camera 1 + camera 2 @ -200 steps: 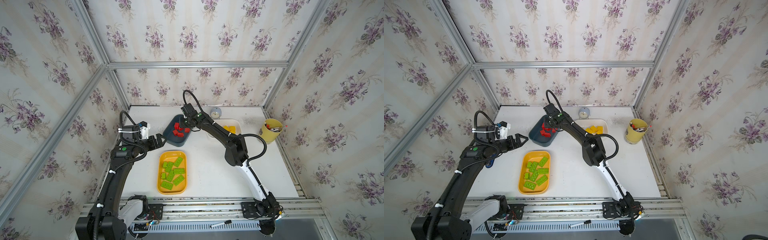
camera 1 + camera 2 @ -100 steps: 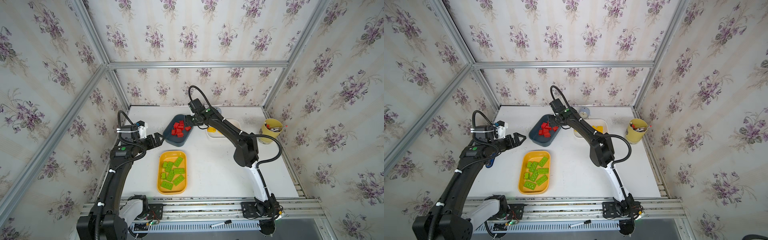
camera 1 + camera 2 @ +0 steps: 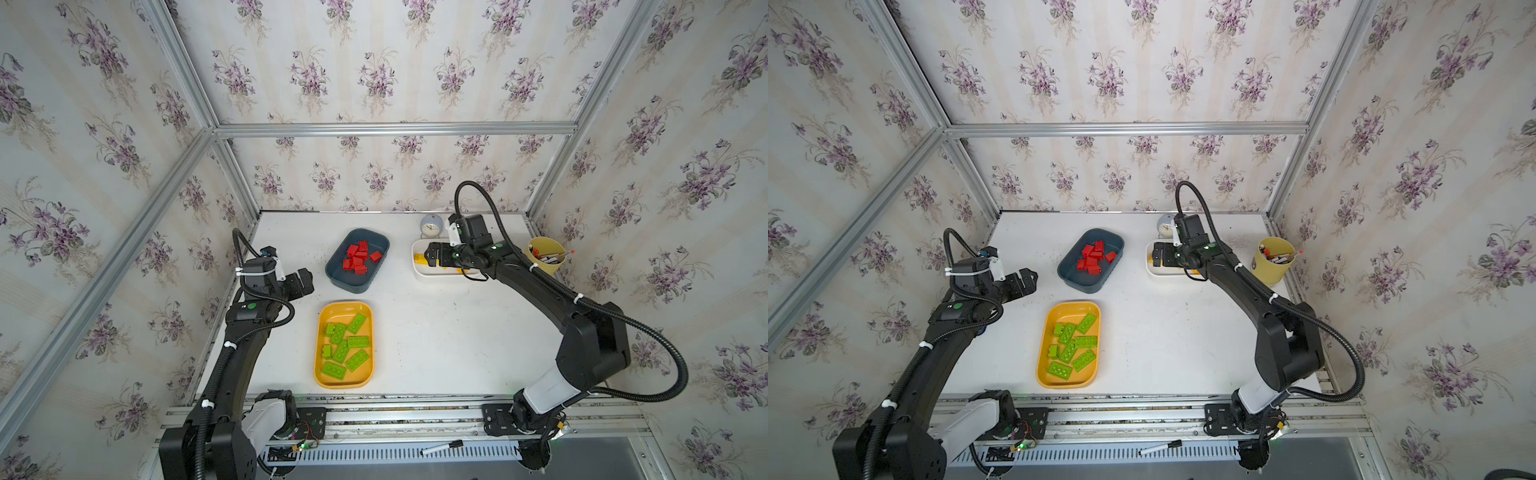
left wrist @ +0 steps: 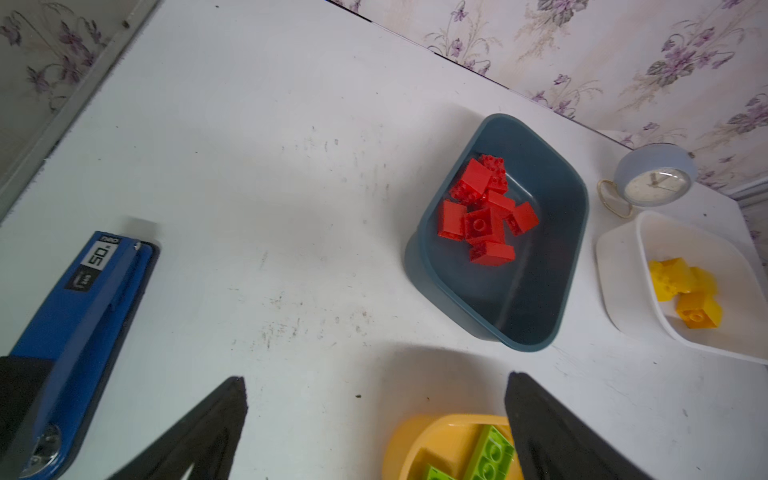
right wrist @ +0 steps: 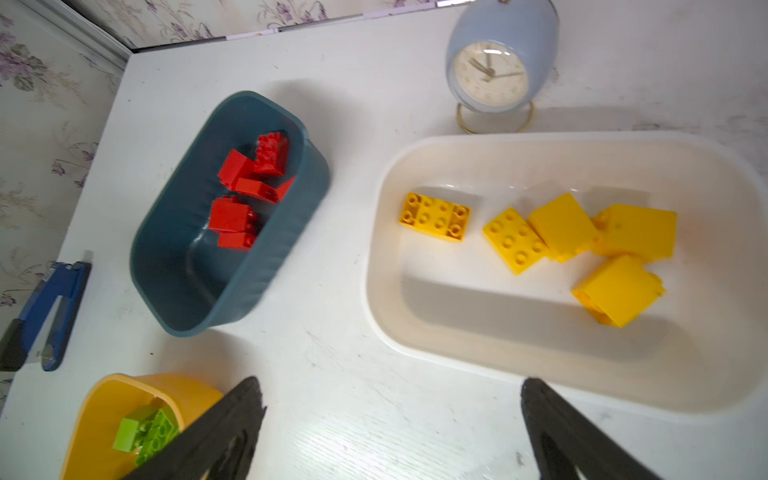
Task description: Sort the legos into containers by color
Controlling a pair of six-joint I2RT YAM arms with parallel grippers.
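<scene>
Top views: we're running left gripper [image 3: 306, 281], right gripper [image 3: 430, 255] spread, empty; 11 o'clock legos [image 3: 356, 257] probably light, slick; pinching flat sides.

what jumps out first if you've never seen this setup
Three bright colour piles, each in its own tray: red legos in the dark tray at the back, green legos in the yellow tray near the front, and yellow legos in the white tray at the back right. The right fingers hang open over the white tray.
</scene>
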